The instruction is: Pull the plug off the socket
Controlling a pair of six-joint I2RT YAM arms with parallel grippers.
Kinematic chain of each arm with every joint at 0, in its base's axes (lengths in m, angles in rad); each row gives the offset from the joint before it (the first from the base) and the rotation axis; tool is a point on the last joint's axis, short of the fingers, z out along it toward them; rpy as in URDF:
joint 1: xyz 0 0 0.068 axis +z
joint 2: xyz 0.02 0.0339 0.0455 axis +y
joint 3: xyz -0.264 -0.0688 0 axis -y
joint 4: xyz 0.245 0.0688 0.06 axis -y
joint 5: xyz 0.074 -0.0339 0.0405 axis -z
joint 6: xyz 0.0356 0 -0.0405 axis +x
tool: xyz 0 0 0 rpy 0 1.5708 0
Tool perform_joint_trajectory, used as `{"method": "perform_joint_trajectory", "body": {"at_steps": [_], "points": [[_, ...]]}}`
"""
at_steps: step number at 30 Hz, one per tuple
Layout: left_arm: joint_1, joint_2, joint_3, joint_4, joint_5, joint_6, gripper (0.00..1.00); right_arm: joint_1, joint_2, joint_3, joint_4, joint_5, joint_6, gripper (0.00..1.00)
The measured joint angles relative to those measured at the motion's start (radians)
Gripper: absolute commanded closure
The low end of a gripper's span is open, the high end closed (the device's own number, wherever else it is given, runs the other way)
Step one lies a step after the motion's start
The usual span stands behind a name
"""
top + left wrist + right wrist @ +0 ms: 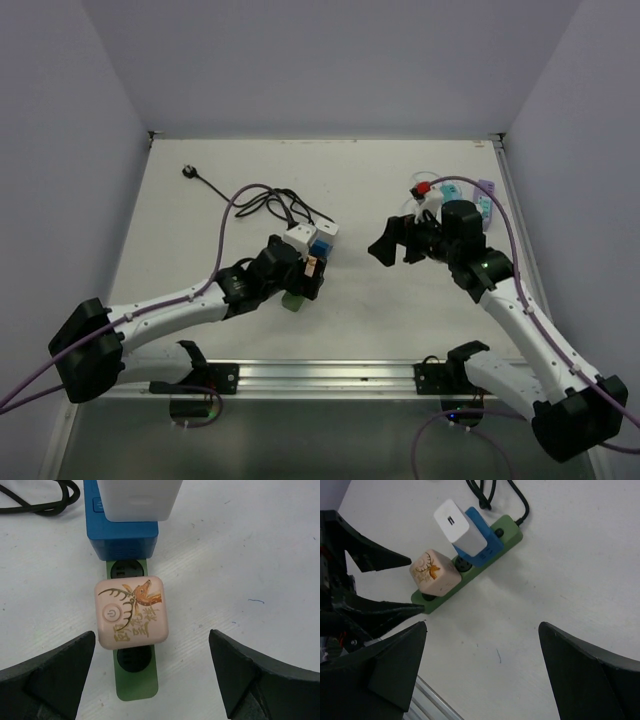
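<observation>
Over the table [180,250], top view: we count two grippers. The left gripper [303,274] hangs over the near end of the green power strip [293,301]. The right gripper [384,250] is well apart from it, to the right.
Top view only: the black cord [262,204] loops off to the far left. Some small coloured items [455,195] lie beyond the right arm, too small for us to name.
Left wrist view, cube plug: the cube plug [131,612] sits on the strip. It is pale pink with rounded corners, a gold-and-orange deer and a power symbol.
Left wrist view, pincer: released. Its fingers [50,677] stand on either side of the cube, apart from it.
Left wrist view, count: one strip and three plugged pieces, namely the cube, a blue adapter [124,535] and a white charger [140,500] stacked on the blue one. We see a socket face in part on each side of the cube.
Right wrist view, strip: only here do we see the strip's whole length, the cord leaving its far end, and the slot in the charger's face.
Right wrist view, pincer: released, fingers [395,672] wide apart over bare table, near the strip.
</observation>
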Motion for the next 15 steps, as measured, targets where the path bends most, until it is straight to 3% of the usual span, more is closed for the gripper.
{"method": "perform_joint_trajectory", "body": {"at_steps": [7, 15], "points": [[0.000, 0.151, 0.024, 0.039, -0.079, 0.035, 0.09, 0.103, 0.243, 0.154, 0.116, 0.024, -0.083, 0.01], [0.047, 0.174, 0.006, 0.131, -0.088, 0.042, 0.17, 0.172, 0.462, 0.224, 0.194, 0.050, -0.153, 0.01]]}}
